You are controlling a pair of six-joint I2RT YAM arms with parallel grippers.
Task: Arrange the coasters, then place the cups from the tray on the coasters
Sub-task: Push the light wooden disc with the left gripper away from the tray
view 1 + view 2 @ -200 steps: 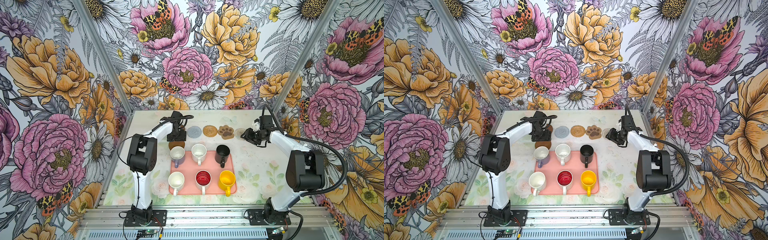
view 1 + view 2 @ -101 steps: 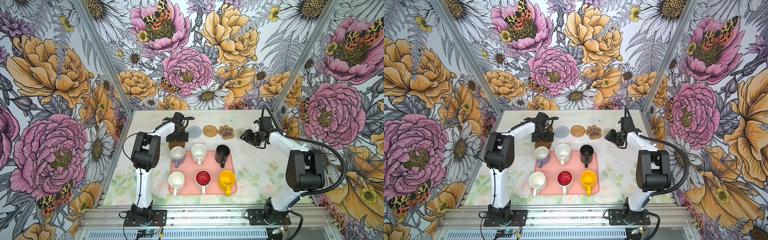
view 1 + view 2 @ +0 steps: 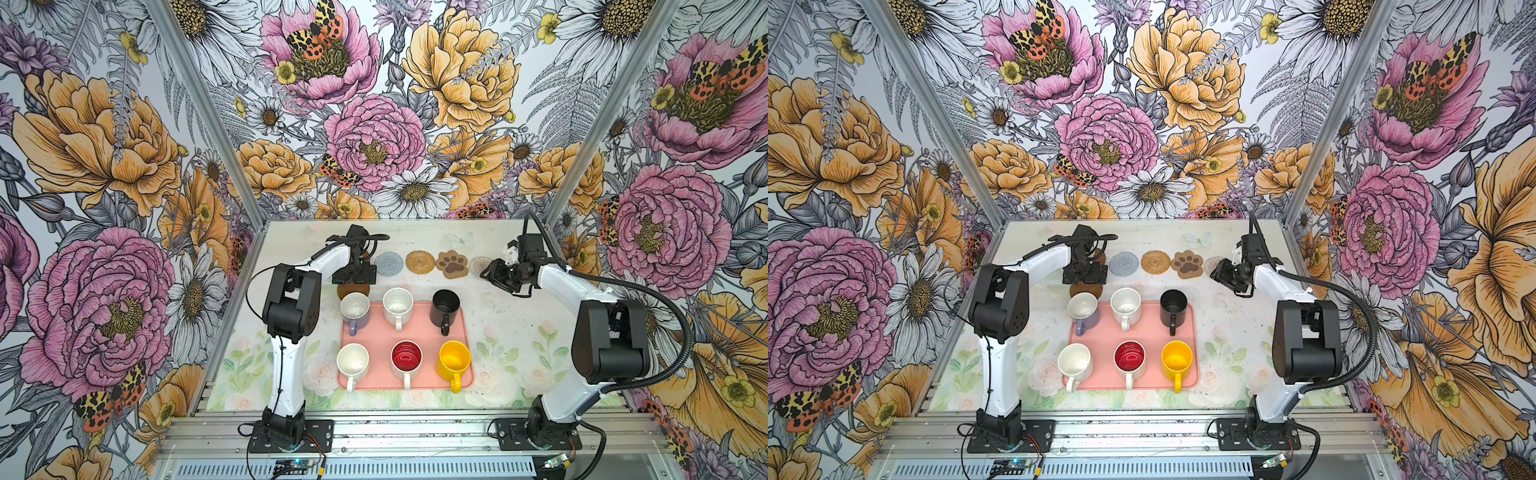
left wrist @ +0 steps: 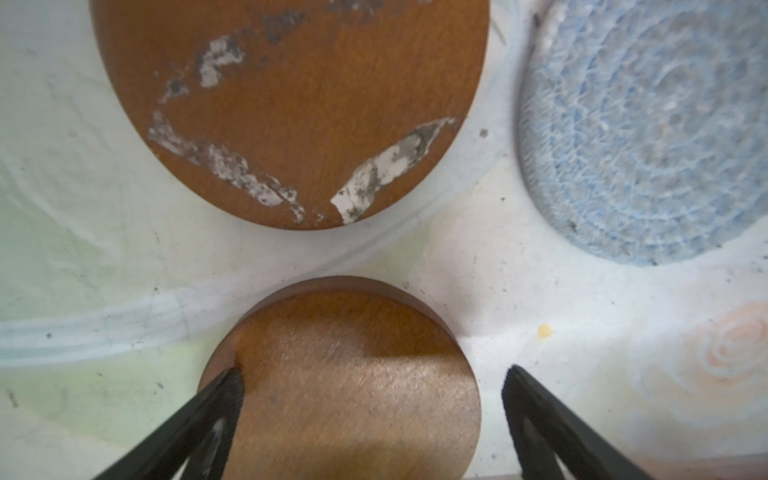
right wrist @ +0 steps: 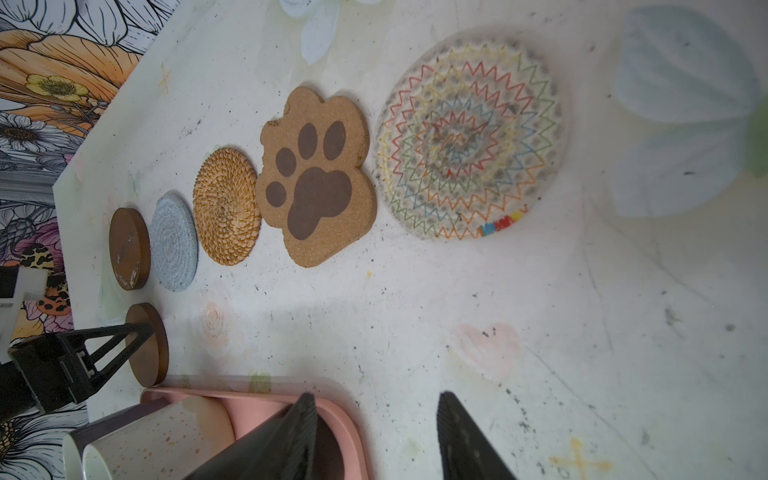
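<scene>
In both top views, the tray is seen at the middle of the table, and all six mugs are stood on it. The lavender mug, speckled mug and black mug form the far row. The plain white mug, red-lined mug and yellow mug form the near row. Beyond the tray, the grey-blue coaster, rattan coaster and paw coaster are laid in a line. The pale woven coaster is partly hidden by the right gripper. The left gripper is held over a plain brown disc, which lies just beyond the lavender mug.

In the left wrist view, the jaws are spread wide on either side of that plain disc. One fingertip is seen at the disc's edge, while the other is clear of it, so nothing is clamped. A scuffed brown disc lies close by, apart from it, next to the grey-blue coaster.

In the right wrist view, the right jaws are parted with the tray's rim and bare table seen between them. The scuffed disc is seen at the end of the coaster line.
</scene>
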